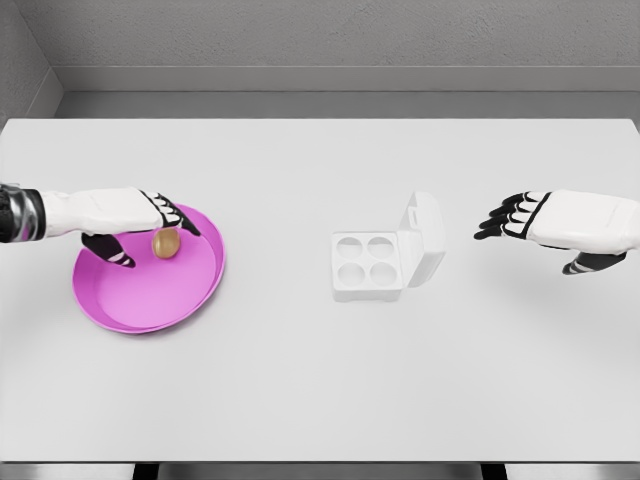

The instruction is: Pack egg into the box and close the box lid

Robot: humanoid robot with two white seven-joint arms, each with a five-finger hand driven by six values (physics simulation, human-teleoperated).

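A brown egg lies in the pink plate on the left of the white table. My left hand reaches in from the left and hovers just over the egg, fingers stretched above it and thumb apart, so it is open and holds nothing. The white egg box sits at the middle right with its four cups bare and its lid standing up on the right side. My right hand floats to the right of the lid, open, fingers pointing left, not touching it.
The white table stretches wide in front of and behind the plate and the box. A grey wall closes off the far edge.
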